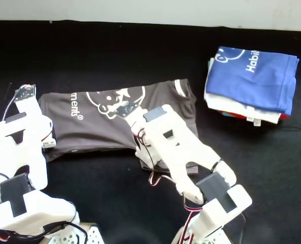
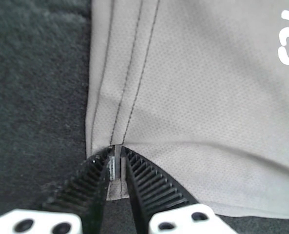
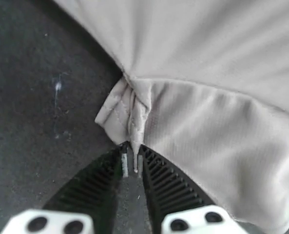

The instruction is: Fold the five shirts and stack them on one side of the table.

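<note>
Grey shirt (image 1: 97, 129) gripped for the fold
You have left gripper (image 2: 116, 168) and right gripper (image 3: 131, 163) clamped on its near edge so it lifts evenly; it lies mid-table, folded stack (image 1: 249, 84) just beside.

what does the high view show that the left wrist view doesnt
High view adds: the stack of folded shirts, blue on top, on the right of the black table, and the right arm over the gray shirt. Left wrist view adds: the hem's stitch lines and the left gripper shut on the shirt's corner. Shared: the gray shirt with white print, and the black table.
</note>
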Robot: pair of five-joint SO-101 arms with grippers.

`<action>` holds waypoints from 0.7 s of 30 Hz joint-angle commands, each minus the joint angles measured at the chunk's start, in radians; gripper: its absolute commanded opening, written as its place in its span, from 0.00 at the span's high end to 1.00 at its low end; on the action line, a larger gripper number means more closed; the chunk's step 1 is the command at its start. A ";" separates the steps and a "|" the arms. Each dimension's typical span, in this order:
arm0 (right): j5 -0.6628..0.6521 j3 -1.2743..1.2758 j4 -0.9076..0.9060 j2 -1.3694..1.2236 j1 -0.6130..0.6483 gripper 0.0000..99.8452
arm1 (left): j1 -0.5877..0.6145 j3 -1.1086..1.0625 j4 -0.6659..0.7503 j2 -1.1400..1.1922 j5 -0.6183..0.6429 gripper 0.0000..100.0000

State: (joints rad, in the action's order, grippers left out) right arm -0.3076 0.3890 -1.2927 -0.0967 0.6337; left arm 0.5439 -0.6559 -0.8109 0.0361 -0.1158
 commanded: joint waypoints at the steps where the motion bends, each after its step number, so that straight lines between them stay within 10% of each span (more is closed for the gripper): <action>1: -0.009 -0.056 -0.104 0.056 0.012 0.85 | -0.010 -0.002 0.020 0.001 0.006 0.99; 12: -0.005 -0.300 -0.128 0.013 -0.151 0.99 | -0.010 -0.002 0.020 0.001 0.006 0.99; 21: -0.002 -0.159 -0.053 -0.077 0.007 0.99 | -0.010 -0.002 0.021 0.001 0.006 0.99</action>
State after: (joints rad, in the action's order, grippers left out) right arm -0.3076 0.2232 -1.3617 -0.1765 0.5738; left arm 0.5439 -0.6559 -0.8094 0.0361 -0.1158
